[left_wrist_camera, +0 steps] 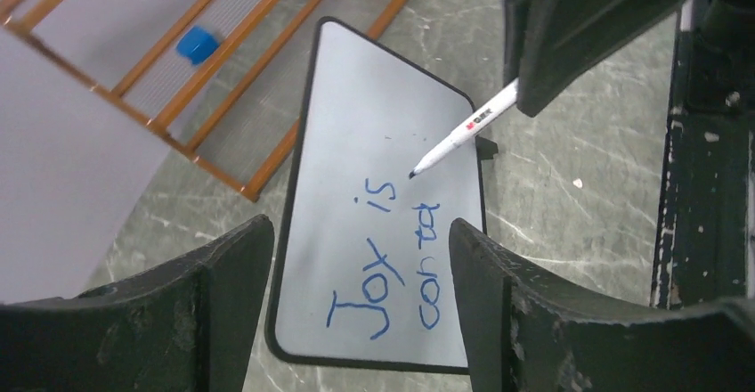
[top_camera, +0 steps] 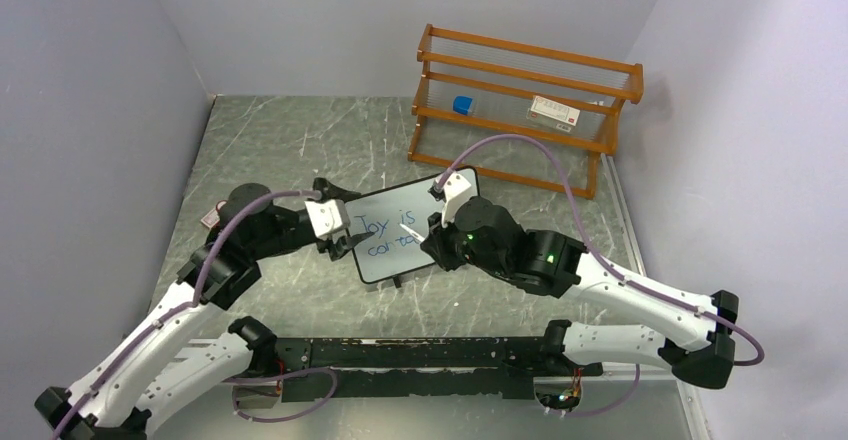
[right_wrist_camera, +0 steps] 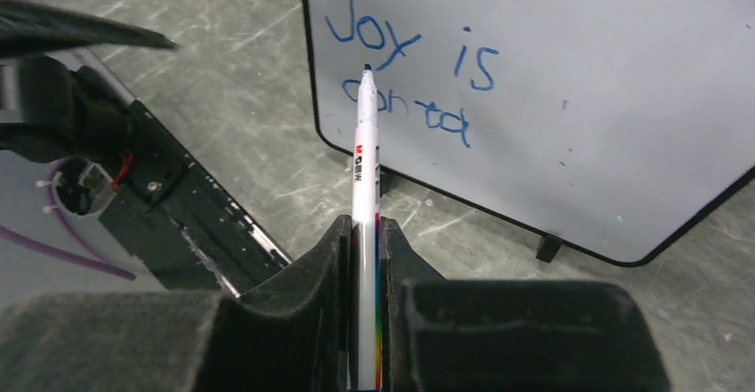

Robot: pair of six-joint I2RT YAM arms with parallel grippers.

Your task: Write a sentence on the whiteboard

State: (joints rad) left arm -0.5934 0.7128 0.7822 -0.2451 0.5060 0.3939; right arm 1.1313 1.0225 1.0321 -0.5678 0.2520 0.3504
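The whiteboard (top_camera: pixel 395 262) stands tilted on the marbled table between both arms, also in the left wrist view (left_wrist_camera: pixel 383 116) and the right wrist view (right_wrist_camera: pixel 623 98). The sentence (top_camera: pixel 390 232) reads "Joy is" over "conta" in blue (left_wrist_camera: pixel 378 294) (right_wrist_camera: pixel 409 44). My right gripper (top_camera: pixel 435 240) (right_wrist_camera: pixel 365 227) is shut on a white marker (right_wrist_camera: pixel 365 142) (left_wrist_camera: pixel 467 129). The marker's tip sits just off the last letters; I cannot tell if it touches. My left gripper (top_camera: pixel 345 243) (left_wrist_camera: pixel 361 227) is open at the board's left end, fingers either side of it.
An orange wooden rack (top_camera: pixel 520 110) stands at the back right, holding a blue cube (top_camera: pixel 462 105) and a white label card (top_camera: pixel 553 110). A black mounting rail (top_camera: pixel 420 355) runs along the near edge. Pale walls close in on the left and right.
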